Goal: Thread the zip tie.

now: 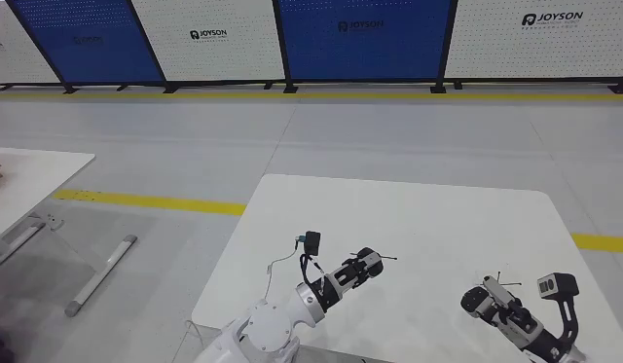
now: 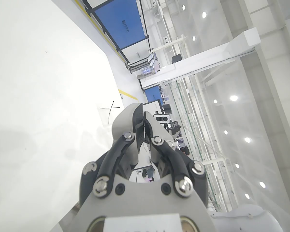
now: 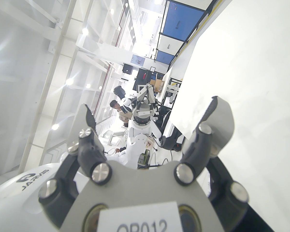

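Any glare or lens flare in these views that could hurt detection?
Right wrist view: ceiling lights flare in streaks, the table is washed out white. Left wrist view: same washout, yet the crossed zip ties stand dark against it. Top view: even light, no glare.

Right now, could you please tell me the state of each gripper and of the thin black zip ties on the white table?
Left gripper: shut, fingers nearly touching.
Right gripper: open, fingers wide apart, holding nothing.
Thin black zip ties: three, two lying crossed on the white table and one held in the left gripper, none looped.
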### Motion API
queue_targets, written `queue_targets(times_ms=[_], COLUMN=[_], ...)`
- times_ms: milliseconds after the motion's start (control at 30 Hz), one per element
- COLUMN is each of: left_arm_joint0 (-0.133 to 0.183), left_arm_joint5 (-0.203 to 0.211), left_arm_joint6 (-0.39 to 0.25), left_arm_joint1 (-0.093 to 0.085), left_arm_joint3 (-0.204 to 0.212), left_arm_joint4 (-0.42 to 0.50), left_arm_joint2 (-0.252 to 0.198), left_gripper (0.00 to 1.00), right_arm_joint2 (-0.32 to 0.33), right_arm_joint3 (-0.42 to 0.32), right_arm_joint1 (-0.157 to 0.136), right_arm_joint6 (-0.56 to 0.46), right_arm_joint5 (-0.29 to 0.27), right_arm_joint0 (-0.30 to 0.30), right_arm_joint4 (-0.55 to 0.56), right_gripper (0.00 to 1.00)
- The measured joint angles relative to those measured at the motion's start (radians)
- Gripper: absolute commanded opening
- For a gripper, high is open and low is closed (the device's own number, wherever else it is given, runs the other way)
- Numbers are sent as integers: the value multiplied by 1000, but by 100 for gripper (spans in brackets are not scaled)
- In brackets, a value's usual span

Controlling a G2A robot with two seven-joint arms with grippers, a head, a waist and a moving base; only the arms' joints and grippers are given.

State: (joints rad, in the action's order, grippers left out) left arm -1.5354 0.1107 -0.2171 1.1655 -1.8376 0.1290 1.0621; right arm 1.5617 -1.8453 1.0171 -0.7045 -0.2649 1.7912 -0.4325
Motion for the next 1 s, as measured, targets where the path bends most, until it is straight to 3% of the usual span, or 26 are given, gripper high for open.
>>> queue_targets(times_ms=[167, 400, 533, 900, 1000], left_arm_joint0=[1, -51, -76, -78, -55], left_arm_joint5=[5, 75, 94, 91, 50], left_arm_joint6=[6, 46, 43, 42, 42], left_arm_joint1=[1, -6, -9, -10, -6], left_arm_joint3=[-12, -135, -178, -180, -144], left_arm_joint4=[-1, -42, -36, -34, -54], left_arm_joint2=[-1, 32, 48, 50, 29], left_gripper=[0, 0, 0, 0, 0], right_arm_joint2=[0, 0, 0, 0, 0], right_arm_joint3=[0, 0, 0, 0, 0], right_arm_joint1=[0, 0, 0, 0, 0], right_arm_joint6=[0, 0, 0, 0, 0], right_arm_joint5=[0, 0, 0, 0, 0], right_arm_joint0=[0, 0, 0, 0, 0], right_arm_joint4=[0, 0, 0, 0, 0], right_gripper=[100, 100, 100, 100, 100])
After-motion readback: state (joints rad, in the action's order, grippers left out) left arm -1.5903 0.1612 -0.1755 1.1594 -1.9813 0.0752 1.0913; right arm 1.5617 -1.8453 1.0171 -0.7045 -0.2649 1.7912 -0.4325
